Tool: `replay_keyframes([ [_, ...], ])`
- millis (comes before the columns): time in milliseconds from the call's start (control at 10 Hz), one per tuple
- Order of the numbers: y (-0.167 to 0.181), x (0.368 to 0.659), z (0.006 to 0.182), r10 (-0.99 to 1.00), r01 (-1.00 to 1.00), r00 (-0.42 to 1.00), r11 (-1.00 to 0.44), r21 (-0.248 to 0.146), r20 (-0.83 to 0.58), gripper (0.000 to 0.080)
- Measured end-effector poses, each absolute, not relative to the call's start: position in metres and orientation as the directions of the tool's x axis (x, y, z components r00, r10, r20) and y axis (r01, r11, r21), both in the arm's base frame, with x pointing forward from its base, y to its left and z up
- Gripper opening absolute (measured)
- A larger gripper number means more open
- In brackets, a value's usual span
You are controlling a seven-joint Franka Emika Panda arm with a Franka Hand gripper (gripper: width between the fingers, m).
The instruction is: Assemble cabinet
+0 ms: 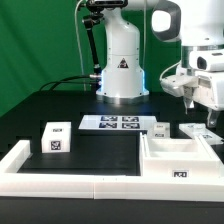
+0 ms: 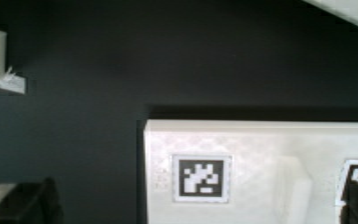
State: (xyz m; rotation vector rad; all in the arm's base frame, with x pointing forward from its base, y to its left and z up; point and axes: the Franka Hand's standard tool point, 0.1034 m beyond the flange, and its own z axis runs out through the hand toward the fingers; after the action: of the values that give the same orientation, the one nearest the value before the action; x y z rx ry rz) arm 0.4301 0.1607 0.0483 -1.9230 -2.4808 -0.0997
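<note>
The low white border rail (image 1: pixel 80 190) lies nearest, running along the front of the black table (image 1: pixel 100 150) and turning back at the exterior view's left. Just behind it, at the exterior view's right, the cabinet's open box body (image 1: pixel 160 165) rests on the table with a tag on its near wall. A small block (image 1: pixel 55 138) stands well apart at the exterior view's left. A flat panel and another small block lie just beyond the box body, beside the marker board (image 1: pixel 120 123).

The arm (image 1: pixel 195 60) reaches in from the upper right, wrist bent so that the gripper (image 1: pixel 210 115) points down, hanging above the flat panel beyond the box body without touching it. Its fingers are spread.

The wrist view looks down on a white tagged part (image 2: pixel 265 150) of the cabinet; which piece it is I cannot tell.
</note>
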Motion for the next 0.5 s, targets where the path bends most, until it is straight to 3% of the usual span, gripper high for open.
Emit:
replay_keyframes([
  [300, 0.173, 0.407, 0.035, 0.959, 0.961, -0.270, 0.265, 0.074, 0.081, 0.0797],
  [500, 0.175, 0.395, 0.022, 0.958, 0.963, -0.268, 0.263, 0.063, 0.100, 0.0797],
])
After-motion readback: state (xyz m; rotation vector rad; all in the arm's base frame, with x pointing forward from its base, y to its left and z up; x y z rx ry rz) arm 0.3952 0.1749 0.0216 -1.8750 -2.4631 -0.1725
